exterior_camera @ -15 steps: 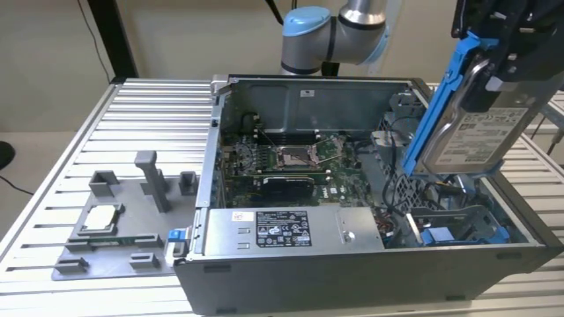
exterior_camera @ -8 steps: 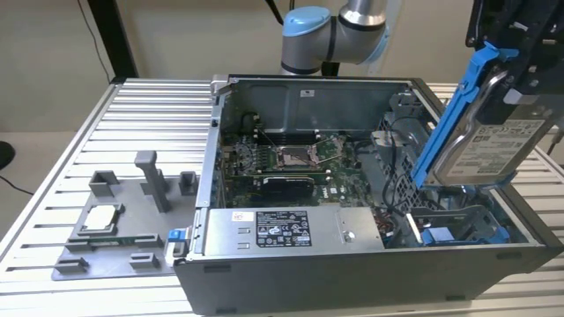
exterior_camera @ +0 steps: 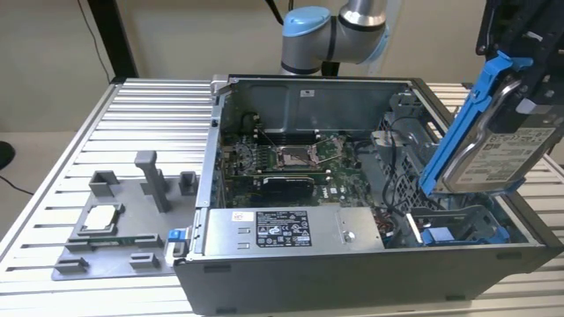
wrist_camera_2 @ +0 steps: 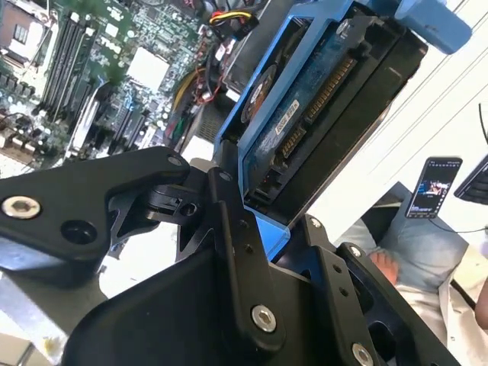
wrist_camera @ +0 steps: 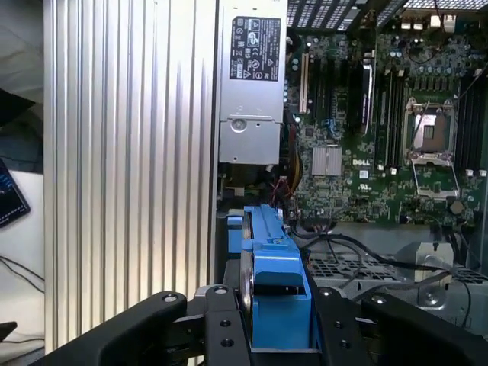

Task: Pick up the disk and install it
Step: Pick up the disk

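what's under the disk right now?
The open drive bay of the computer case, with a blue plastic piece inside. The disk, held tilted above it, hides part of the bay.

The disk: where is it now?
The disk is held tilted in the gripper at the exterior view's right, above the open computer case.

The flat rectangular silver-grey metal hard drive [exterior_camera: 500, 155], white printed label on its face and a blue plastic bracket framing its edges, is up in the air, steeply tilted and nearly on end. It hangs over the open grey computer case [exterior_camera: 352, 264] at the exterior view's right end.
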Controlling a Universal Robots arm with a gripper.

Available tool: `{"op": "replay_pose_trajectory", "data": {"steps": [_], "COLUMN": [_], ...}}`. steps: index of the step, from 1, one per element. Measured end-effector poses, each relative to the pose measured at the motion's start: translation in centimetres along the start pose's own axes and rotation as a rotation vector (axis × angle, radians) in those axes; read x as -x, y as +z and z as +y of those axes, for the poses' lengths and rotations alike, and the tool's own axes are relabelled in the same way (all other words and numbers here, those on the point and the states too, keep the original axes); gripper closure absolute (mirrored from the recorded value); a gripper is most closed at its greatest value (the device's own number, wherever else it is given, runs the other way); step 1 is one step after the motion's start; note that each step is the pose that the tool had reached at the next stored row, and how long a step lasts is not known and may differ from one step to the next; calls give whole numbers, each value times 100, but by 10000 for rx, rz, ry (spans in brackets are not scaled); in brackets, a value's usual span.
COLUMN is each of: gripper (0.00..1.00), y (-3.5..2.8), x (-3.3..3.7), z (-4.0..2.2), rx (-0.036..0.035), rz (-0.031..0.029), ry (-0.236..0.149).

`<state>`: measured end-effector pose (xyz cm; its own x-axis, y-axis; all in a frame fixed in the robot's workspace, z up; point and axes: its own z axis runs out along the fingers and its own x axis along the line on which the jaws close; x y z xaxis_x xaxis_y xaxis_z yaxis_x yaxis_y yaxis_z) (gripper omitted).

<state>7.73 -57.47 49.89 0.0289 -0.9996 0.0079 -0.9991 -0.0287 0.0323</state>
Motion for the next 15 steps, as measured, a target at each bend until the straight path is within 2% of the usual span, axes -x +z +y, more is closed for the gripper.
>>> {"op": "replay_pose_trajectory", "data": {"steps": [6,10,15], "gripper": [100,100,100], "y": [44,74,76], "x": [-22,-30,-31], "z": [-59,-75,-76], "rx": [67,79,80], "rz": [4,5,4], "ry": [-152,-177,-178]}}
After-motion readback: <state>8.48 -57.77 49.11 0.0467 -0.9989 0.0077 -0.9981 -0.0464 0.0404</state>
